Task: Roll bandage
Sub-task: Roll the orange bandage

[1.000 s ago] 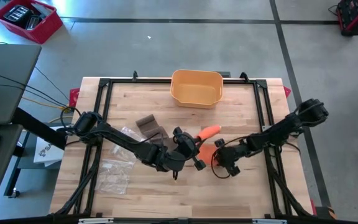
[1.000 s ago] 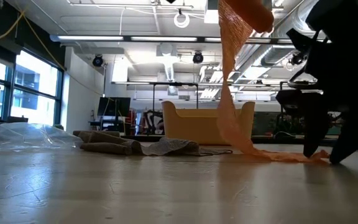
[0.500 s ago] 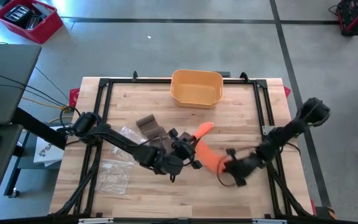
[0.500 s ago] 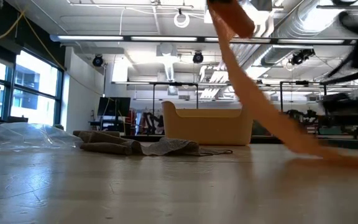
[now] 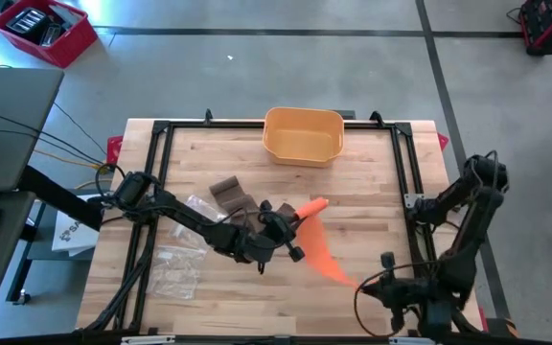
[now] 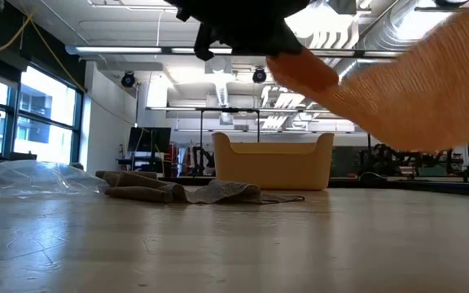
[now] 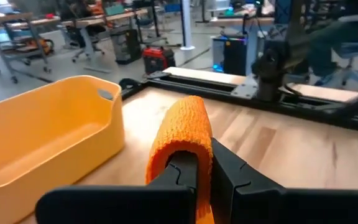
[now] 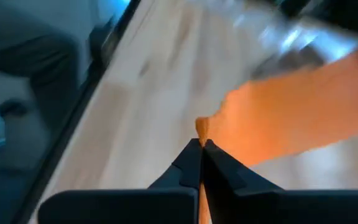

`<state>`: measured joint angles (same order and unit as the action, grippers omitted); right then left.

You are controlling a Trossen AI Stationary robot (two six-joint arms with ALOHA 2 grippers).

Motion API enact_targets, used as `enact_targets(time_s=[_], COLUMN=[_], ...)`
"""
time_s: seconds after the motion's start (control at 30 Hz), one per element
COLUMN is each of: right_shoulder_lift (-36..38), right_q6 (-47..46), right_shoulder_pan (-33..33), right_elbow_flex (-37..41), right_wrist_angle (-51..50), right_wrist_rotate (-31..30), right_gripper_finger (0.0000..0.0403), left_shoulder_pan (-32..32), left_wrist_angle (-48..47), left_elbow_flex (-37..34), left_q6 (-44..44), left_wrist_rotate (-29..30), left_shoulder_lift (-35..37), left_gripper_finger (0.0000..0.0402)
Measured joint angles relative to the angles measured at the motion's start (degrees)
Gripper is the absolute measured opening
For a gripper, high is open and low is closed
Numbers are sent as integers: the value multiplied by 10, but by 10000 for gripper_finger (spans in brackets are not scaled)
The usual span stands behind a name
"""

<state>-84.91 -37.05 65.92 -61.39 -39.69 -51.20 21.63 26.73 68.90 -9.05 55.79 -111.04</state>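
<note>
While the left gripper (image 5: 290, 233) stays near the middle of the table (image 5: 372, 216), its two fingers (image 7: 185, 177) are pressed together on one end of the orange bandage (image 5: 316, 244), and a loop of the fabric is folded over the top of these fingers, as the left wrist view shows. From this end the bandage runs as a flat strip across the wood toward the near right part of the table, where the right gripper (image 5: 383, 285) has pulled back close to the front edge. In the right wrist view the fingers (image 8: 199, 163) of the right gripper are closed on the thin tip of the other end of the bandage, so the strip is stretched between both grippers and hangs above the table, not lying on it. In the low view the strip passes very near the camera as a wide orange band, rising from the dark left gripper at the top. Behind the bandage, at the far side of the table, a yellow bin (image 5: 303, 135) stands upright. To the left of the left gripper lie some brown bandages (image 5: 231, 196) in a loose heap, and beside them, more to the near left, are clear plastic bags (image 5: 176, 263). A red box (image 5: 42, 29) is on the floor beyond the table at the far left
</note>
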Motion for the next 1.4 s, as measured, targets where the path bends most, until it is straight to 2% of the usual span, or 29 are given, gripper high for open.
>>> enact_targets(time_s=[0.1,0.23,0.33,0.4,0.47,0.6,0.7,0.87,0.97,1.03,1.13,1.2,1.4], right_shoulder_lift=[-17,-19,-20,-18,-18,-24,-32,-30,-30,-32,-33,-38,-48], right_q6=[52,142,164,148,125,97,69,-20,-63,-98,-143,-157,-135], right_shoulder_pan=[-19,-23,-16,-9,-8,-8,-5,10,32,50,70,79,63], right_elbow_flex=[-73,-144,-182,-195,-196,-179,-157,-146,-146,-146,-146,-146,-146], right_wrist_angle=[-64,-102,-147,-160,-166,-167,-168,-160,-148,-147,-148,-148,-149], right_wrist_rotate=[-67,-160,-233,-247,-208,-66,-26,33,90,118,120,107,106], right_gripper_finger=[0,0,0,0,0,0,0,0,0,0,0,0,0], left_shoulder_pan=[2,4,17,30,41,57,67,71,54,38,11,0,-11], left_wrist_angle=[-5,-34,-32,2,50,171,205,198,179,179,179,178,185], left_elbow_flex=[0,0,0,0,0,0,0,0,-20,-48,-87,-106,-119], left_q6=[-8,-13,-29,-17,11,118,176,199,156,102,11,-40,-148], left_wrist_rotate=[-8,-5,56,101,115,99,102,103,73,3,-99,-141,-153], left_shoulder_lift=[0,0,0,0,4,20,31,42,41,40,35,21,-42], left_gripper_finger=[5,5,5,5,5,5,5,5,5,5,5,5,5])
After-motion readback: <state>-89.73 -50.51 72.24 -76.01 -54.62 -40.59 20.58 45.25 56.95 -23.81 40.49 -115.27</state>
